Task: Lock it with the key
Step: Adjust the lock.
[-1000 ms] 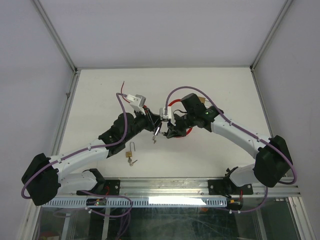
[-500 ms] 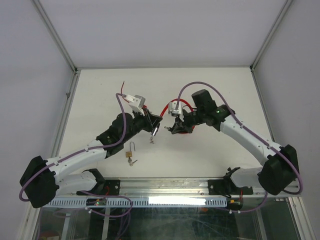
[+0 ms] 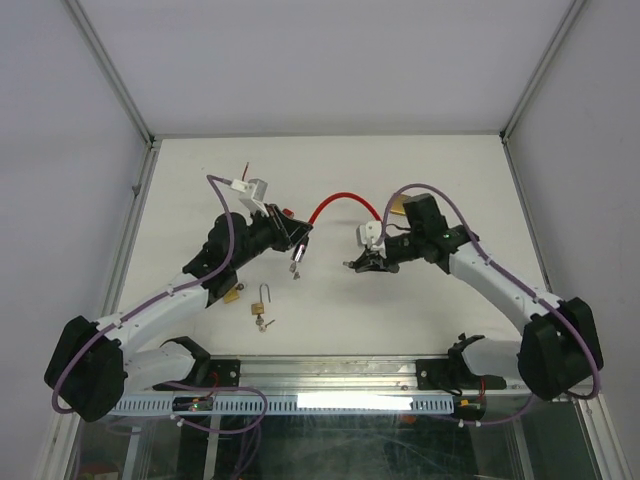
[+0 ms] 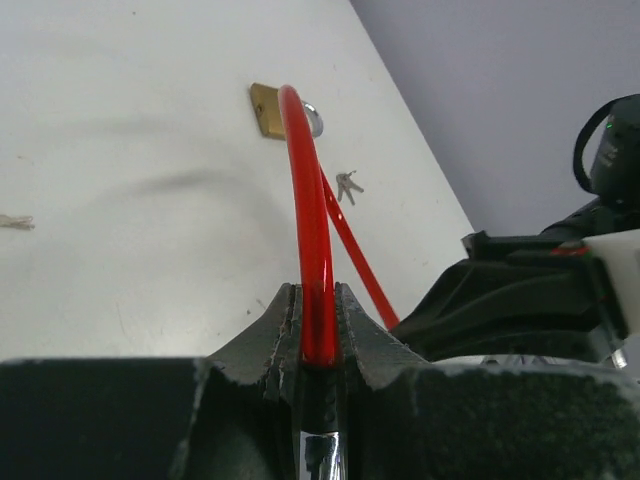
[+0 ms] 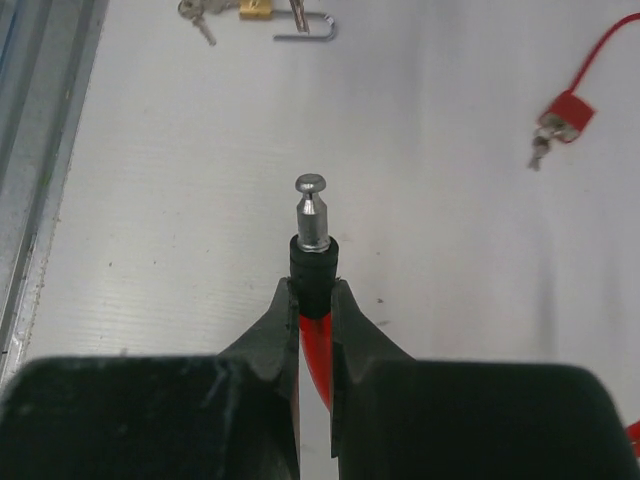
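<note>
A red cable lock (image 3: pixel 338 198) arcs between my two grippers. My left gripper (image 3: pixel 298 233) is shut on one end of the cable (image 4: pixel 312 250), where a black collar and chrome piece sit between the jaws. A bunch of keys (image 3: pixel 297 264) dangles below that gripper. My right gripper (image 3: pixel 358 264) is shut on the other end (image 5: pixel 313 285), just behind a black collar, and the bare metal pin (image 5: pixel 311 212) sticks out ahead of the fingertips. In the right wrist view a red lock body (image 5: pixel 566 108) with keys (image 5: pixel 539 147) shows at the right.
A small brass padlock (image 3: pixel 260 301) with an open shackle and keys (image 3: pixel 264 324) lies near the front; it also shows in the right wrist view (image 5: pixel 256 9). Another brass padlock (image 4: pixel 266 107) with keys (image 4: pixel 347 185) lies beyond the right arm. A brass piece (image 3: pixel 230 296) sits under the left arm.
The two grippers have drawn apart. The right one carried the pin end to the right, the left one moved back to the left, and the cable now arcs open between them.
</note>
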`<state>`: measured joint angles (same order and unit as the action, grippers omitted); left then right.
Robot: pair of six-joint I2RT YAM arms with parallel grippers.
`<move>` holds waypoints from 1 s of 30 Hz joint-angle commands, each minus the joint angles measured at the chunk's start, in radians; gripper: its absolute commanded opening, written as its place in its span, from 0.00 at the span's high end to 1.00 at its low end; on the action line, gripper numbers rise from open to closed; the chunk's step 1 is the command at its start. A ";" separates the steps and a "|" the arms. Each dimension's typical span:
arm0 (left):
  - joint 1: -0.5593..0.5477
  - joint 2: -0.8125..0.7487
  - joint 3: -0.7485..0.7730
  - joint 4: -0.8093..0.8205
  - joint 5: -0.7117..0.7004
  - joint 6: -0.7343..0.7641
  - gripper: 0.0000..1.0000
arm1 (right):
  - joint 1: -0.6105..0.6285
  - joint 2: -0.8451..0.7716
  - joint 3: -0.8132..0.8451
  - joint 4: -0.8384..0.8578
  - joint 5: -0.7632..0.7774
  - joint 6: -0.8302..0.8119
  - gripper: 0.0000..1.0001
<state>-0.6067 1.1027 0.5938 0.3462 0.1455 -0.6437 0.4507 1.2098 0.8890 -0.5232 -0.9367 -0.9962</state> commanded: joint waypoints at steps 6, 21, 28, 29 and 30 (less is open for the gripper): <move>0.006 -0.102 0.040 -0.166 -0.098 0.085 1.00 | 0.060 0.232 -0.034 0.245 0.099 -0.195 1.00; 0.006 -0.375 0.079 -0.444 -0.267 0.095 1.00 | 0.052 0.371 0.091 0.210 0.259 -0.393 0.76; 0.005 -0.344 0.248 -0.444 -0.248 0.135 1.00 | -0.049 0.349 0.279 -0.012 0.101 -0.493 0.43; 0.006 -0.334 0.272 -0.444 -0.242 0.144 1.00 | -0.058 0.316 0.282 -0.026 0.070 -0.500 0.37; 0.005 -0.321 0.294 -0.444 -0.235 0.152 1.00 | -0.066 0.281 0.292 -0.042 0.031 -0.498 0.32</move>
<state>-0.6067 0.7631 0.7673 -0.1612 -0.1055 -0.5354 0.4091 1.6310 1.1225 -0.4679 -0.7605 -1.4376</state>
